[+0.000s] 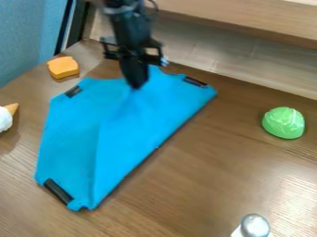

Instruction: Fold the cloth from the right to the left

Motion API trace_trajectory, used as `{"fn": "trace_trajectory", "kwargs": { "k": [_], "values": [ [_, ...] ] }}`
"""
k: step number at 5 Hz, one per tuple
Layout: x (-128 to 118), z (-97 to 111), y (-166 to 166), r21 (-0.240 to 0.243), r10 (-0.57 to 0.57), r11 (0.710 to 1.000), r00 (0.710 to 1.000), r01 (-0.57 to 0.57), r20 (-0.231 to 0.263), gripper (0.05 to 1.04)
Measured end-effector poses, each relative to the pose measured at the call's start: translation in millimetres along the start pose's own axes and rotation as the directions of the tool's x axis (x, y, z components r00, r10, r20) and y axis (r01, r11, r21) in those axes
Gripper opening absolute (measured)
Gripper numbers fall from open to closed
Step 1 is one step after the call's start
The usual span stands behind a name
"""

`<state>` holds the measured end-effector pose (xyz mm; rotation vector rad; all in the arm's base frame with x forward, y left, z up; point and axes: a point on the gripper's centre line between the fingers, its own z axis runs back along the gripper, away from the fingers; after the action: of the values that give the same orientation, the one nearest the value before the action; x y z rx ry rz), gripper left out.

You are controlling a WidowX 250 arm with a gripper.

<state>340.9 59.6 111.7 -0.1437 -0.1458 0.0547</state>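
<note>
Camera view: you look down at a slant on a brown wood-grain tabletop point(204, 185), with the black robot arm point(127, 28) coming in from the top edge.

Black two-finger hand point(135, 84): you see it pointing down over the upper middle of the cloth; you cannot tell whether it is spread, pressed together or pinching fabric, nor whether it touches.

Bright blue cloth point(80, 134): it lies left of centre on the tabletop, its long right side slanting from the upper right corner down to a tip near the bottom. You can follow a crease from beneath the hand toward that lower end.

Black patches at the cloth's edges: you find one at the upper left point(73, 91), one at the upper right point(195, 82) and a longer one at the lower left point(58, 191).

Orange toy block point(63, 67): near the cloth, beyond its upper left corner.

White-topped, tan toy cone point(5, 117): cut off by the left edge of your view.

Rounded green toy point(283, 122): well apart from the cloth, on your right.

Silver-topped object point(254, 226): partly in view at the bottom edge, right of centre.

Blue panel point(28, 37): upper left.
</note>
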Motion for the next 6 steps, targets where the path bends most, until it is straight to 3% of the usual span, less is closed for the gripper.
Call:
{"fn": "trace_trajectory", "kwargs": {
  "k": [2,3,4,6],
  "values": [
    [4,1,52,-0.003,0.064,0.998,0.998,-0.064,-0.006,0.063],
    [3,-2,62,0.003,0.067,0.998,0.998,-0.067,-0.014,0.082],
    [1,-2,66,0.033,0.082,0.996,0.996,-0.082,-0.021,0.238],
    [-4,-9,65,0.054,0.109,0.993,0.993,-0.107,-0.038,0.817]
  ]
}}
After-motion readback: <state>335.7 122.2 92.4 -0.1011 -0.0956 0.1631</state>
